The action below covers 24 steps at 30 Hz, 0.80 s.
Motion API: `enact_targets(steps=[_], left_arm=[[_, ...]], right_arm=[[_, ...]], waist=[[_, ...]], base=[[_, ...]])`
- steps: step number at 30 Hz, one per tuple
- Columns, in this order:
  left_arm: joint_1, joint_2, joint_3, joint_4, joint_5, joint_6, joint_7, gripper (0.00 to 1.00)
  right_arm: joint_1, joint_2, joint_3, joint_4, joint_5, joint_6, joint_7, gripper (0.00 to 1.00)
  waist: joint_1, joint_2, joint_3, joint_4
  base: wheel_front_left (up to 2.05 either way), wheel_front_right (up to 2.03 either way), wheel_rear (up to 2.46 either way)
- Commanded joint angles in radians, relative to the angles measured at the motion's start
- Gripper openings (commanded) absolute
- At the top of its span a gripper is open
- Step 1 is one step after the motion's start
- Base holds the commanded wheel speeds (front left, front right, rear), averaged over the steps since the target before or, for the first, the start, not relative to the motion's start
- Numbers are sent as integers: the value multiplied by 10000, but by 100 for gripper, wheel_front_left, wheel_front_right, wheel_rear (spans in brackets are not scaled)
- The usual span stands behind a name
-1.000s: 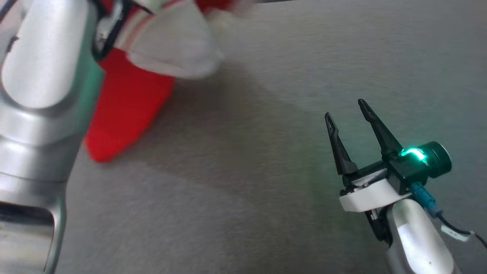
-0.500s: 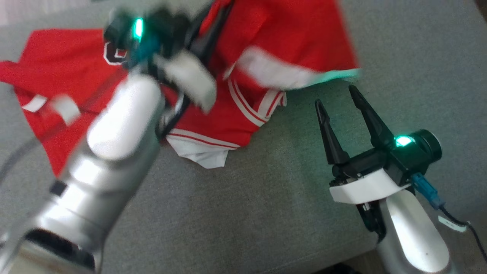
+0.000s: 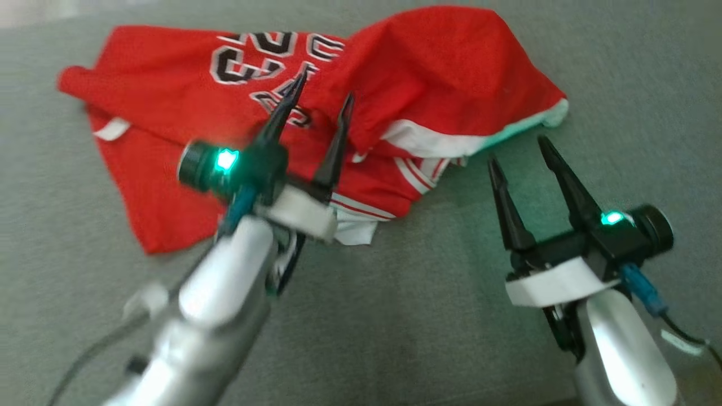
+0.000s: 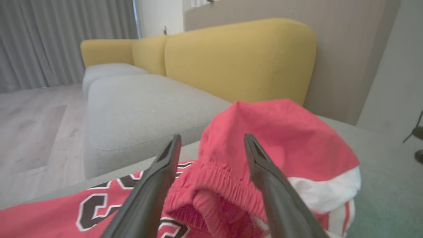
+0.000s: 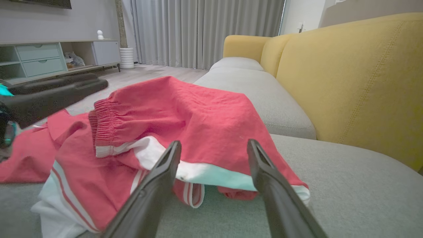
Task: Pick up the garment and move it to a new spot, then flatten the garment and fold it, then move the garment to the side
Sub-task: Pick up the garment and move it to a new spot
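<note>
The sofa (image 5: 347, 82) has a yellow back and grey seat cushions (image 5: 251, 86). Beyond its far end, grey curtains (image 5: 205, 29) hang down to a pale wooden floor (image 5: 148, 74). Across the floor from the sofa stands a low cabinet (image 5: 43, 59) with pale drawers, and a white ribbed pot (image 5: 126, 58) is beside it. Behind the sofa's back is a beige wall (image 4: 347, 49).

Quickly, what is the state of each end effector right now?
Left end effector: open, not gripping the red shorts.
Right end effector: open, holding nothing.
</note>
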Motion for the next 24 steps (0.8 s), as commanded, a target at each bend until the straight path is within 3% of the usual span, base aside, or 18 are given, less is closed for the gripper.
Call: enact_targets(steps=[1,7,14,19,24], left_arm=[[565,259,619,-864,226,219,-77,100],[3051,333,1961,-2816,713,713,-79,100],[6085,-215,3691,-4657,944,623,-80,100],[6820,-399,3847,-4205,1211,347,-81,100],[5572,-457,3435,-2798,1231,-154,-81,100]], right_arm=[[231,81,73,-249,-61,-7,4,100],[736,81,-167,-180,-127,-7,4,100],[1490,81,-330,-135,-221,-7,4,100],[1840,81,-294,-87,-269,-7,4,100],[1637,31,-14,-89,-365,-7,4,100]], waist=[[0,0,-552,537],[0,0,-1226,1107],[0,0,-2095,1618],[0,0,-2353,1744],[0,0,-1886,1441]], base=[[0,0,0],[0,0,0],[0,0,0],[0,0,0],[0,0,0]])
